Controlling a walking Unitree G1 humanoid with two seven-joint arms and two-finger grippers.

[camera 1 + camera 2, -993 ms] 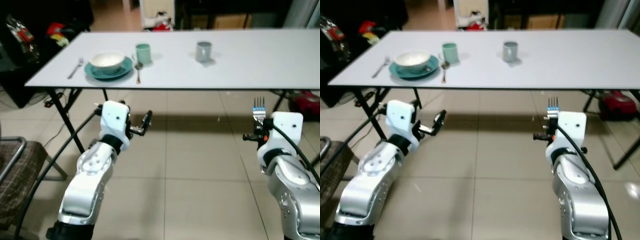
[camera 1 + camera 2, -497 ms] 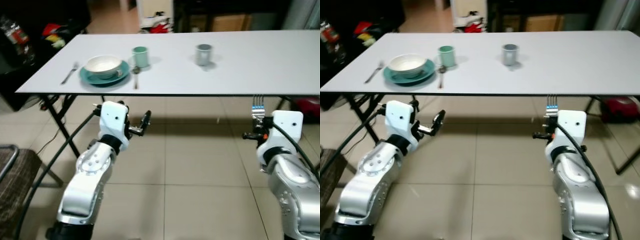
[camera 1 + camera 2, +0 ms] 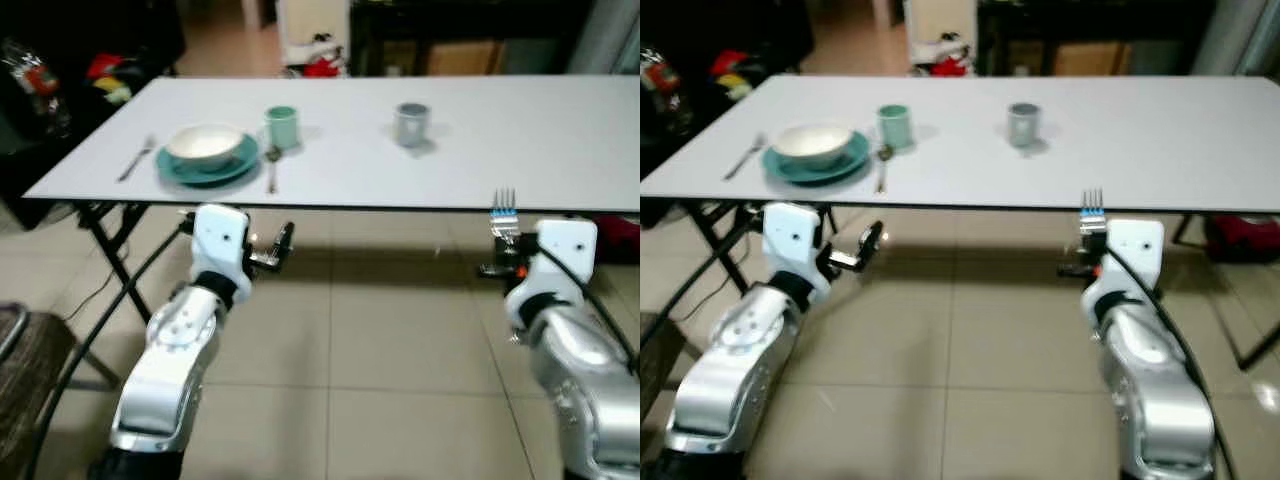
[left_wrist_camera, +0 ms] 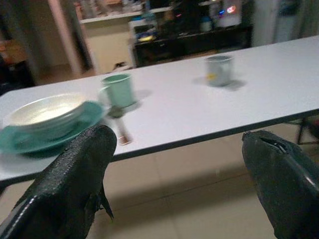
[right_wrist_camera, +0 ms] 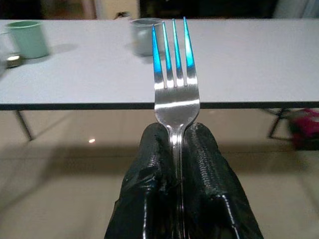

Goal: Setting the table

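Note:
A white table stands just ahead of me. On its left part a white bowl sits on a teal plate, with a fork to the left and a spoon to the right. A green mug stands behind the spoon, and a grey cup near the middle. My right gripper is shut on a second fork, tines up, in front of the table's front edge and higher than its top. My left gripper is open and holds nothing, in front of the edge near the plate, also higher than the table top.
Black folding legs brace the table underneath. A chair stands at my left on the tiled floor. Red clutter lies beyond the table's far left corner, and dark furniture lines the back.
The whole view has shifted, so the camera moved: the table's front edge now sits closer to both grippers. Both arms keep their pose, and the fork stays held.

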